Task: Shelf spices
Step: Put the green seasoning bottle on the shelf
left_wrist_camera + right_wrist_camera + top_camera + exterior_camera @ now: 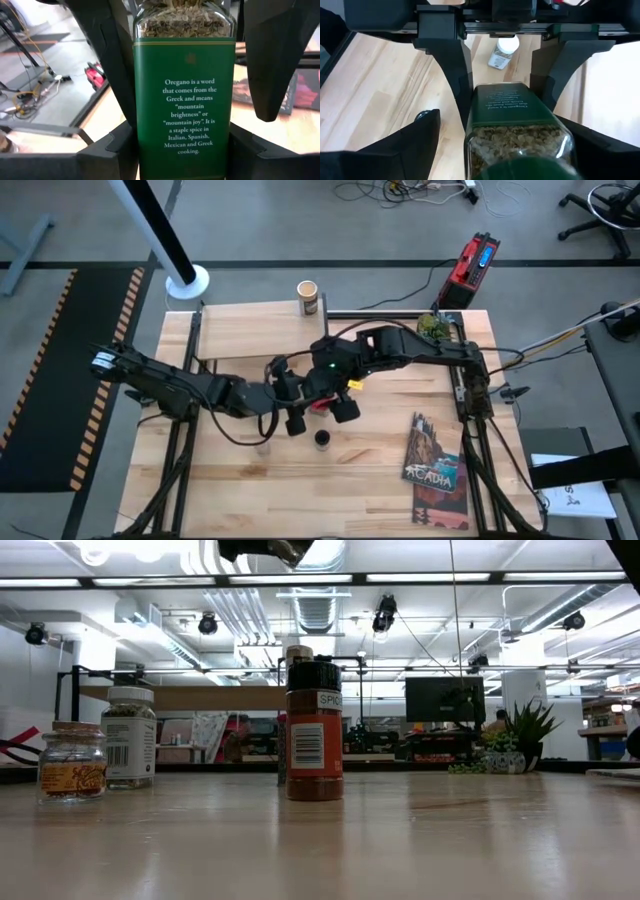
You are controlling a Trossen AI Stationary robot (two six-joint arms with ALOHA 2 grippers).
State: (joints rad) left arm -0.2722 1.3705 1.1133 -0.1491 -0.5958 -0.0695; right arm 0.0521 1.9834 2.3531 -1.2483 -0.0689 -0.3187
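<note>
Two arms meet over the middle of the surface, and the left one holds an oregano jar. The left gripper has its jaws closed around the jar's green label. The right gripper stands open around the same jar near its green lid; its wrist camera shows the dried herb through the glass just below that lid. To my eye this is a handover in mid-air, with only the left side gripping.

Taking the shelf as the mark: the tan canister already stands on its far edge. The held jar hangs just in front of the shelf, above the surface. A dark-capped brown jar stands on the surface further forward of the shelf, under the two grippers. A white-capped jar stands on the surface nearby, and the low camera shows another small squat jar beside a pale-lidded one. A potted plant sits off the shelf's right end, and a book lies well forward and right of it.

So I judge one spice shelved, one in hand and several waiting. Next, the open right gripper should back away while the left keeps its hold. The holder would then carry the jar back over the shelf, lower it upright near the canister and release. A knock from the open fingers could twist the jar loose.
</note>
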